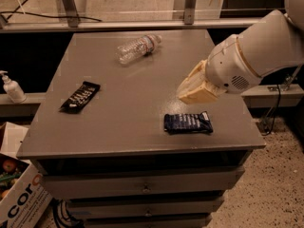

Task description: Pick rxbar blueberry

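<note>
The rxbar blueberry (pixel 188 122) is a flat dark blue wrapper with pale text, lying on the grey table (pixel 133 94) near its front right edge. My gripper (pixel 186 95) is cream-coloured and hangs above the table, just behind and above the bar, with a gap between them. It holds nothing that I can see. The white arm reaches in from the right.
A black bar wrapper with white text (pixel 80 96) lies at the left of the table. A clear plastic bottle (pixel 137 47) lies on its side at the back. A soap dispenser (pixel 12 88) and a cardboard box (pixel 19 198) stand to the left, below the table.
</note>
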Available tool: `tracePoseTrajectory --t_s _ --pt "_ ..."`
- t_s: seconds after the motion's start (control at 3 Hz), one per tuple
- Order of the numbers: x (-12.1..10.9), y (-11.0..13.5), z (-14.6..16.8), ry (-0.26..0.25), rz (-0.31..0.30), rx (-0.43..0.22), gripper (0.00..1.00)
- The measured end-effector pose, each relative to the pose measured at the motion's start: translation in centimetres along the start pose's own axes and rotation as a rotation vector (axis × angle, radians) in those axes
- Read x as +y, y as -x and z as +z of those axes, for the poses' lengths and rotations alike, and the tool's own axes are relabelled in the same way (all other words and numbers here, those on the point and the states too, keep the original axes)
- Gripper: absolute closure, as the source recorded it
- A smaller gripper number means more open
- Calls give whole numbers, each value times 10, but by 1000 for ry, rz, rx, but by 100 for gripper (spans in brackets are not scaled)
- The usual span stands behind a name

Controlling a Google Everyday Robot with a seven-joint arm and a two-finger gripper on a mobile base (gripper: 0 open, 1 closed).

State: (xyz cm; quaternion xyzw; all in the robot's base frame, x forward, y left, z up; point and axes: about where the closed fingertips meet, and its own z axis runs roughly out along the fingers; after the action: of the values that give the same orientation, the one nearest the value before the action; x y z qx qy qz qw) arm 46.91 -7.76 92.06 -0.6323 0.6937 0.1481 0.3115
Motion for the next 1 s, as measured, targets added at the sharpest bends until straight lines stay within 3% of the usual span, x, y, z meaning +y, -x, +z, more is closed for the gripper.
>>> tracePoseTrajectory --t_s 1.0 --pt "1 -38 28 21 27 104 12"
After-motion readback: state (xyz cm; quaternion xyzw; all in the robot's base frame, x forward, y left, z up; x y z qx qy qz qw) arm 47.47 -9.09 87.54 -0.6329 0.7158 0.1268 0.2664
